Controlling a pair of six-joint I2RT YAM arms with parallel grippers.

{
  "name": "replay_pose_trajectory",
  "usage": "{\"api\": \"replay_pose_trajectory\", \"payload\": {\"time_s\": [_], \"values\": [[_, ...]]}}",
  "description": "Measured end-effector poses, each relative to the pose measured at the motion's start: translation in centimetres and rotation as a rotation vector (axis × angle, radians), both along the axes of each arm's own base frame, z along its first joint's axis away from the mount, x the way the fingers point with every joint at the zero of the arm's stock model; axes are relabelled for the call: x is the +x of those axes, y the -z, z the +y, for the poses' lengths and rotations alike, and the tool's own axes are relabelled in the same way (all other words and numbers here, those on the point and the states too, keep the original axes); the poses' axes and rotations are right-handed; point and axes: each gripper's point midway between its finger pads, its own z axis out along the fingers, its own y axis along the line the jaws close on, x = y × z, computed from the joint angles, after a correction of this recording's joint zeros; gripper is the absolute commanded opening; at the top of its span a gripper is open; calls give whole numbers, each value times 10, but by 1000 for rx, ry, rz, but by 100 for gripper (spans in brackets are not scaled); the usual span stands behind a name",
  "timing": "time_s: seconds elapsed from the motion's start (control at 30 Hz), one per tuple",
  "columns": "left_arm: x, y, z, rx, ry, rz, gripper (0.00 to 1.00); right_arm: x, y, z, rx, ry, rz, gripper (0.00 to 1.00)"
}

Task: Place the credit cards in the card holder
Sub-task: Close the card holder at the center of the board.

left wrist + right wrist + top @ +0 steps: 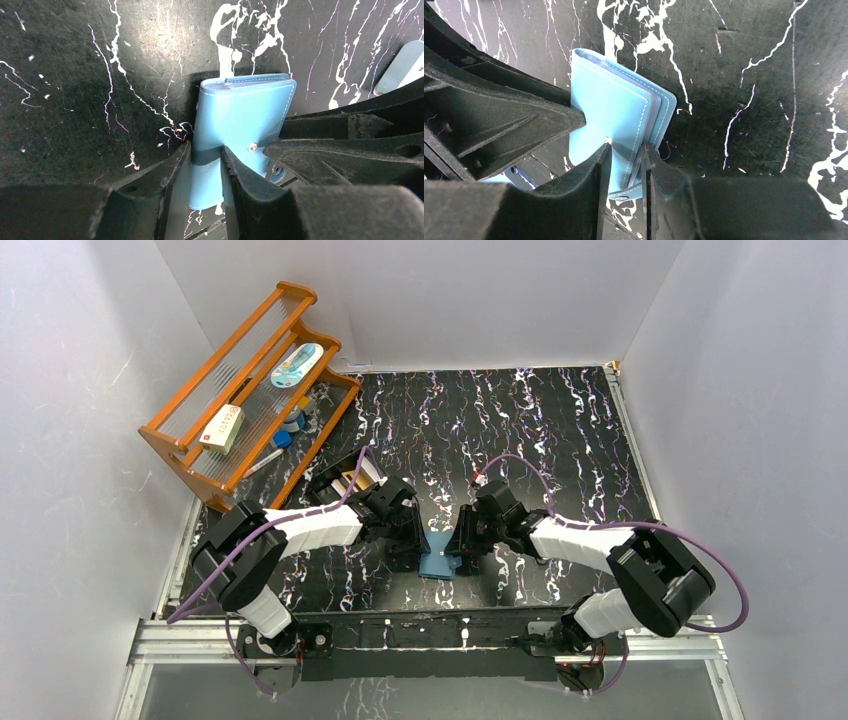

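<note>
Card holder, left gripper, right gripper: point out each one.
card holder (245, 112), left wrist view, on its teal cover.
left gripper (205, 150), left wrist view, midway between fingertips pinching the cover's edge.
right gripper (625, 150), right wrist view, midway between fingertips pinching a flap.

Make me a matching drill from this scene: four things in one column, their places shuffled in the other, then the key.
Things
1. card holder
2. wooden rack
3. white-and-red box
4. black box

Places
A. on a shelf of the rack
B. far-left corner of the table
C. on the table just in front of the rack
D. pinched between the left gripper and the right gripper

Pairs: 1-D, 2-B, 3-A, 4-C
</note>
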Motion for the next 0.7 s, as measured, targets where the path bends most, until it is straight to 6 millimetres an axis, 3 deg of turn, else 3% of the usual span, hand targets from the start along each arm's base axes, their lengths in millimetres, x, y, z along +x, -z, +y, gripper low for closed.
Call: {"api": "replay_pose_trajectory", "payload": {"time_s": [0.2,0.47,0.7], "values": [[0,-1,-3,-15,-6,7,26,3,-5,-5,-44,12,-16,44],[-2,-2,-5,-34,-22,26,26,12,-37,-16,-62,49,-114,44],[-7,-1,-8,-44,-24,42,26,-1,-25,-19,-54,38,-66,38]]}}
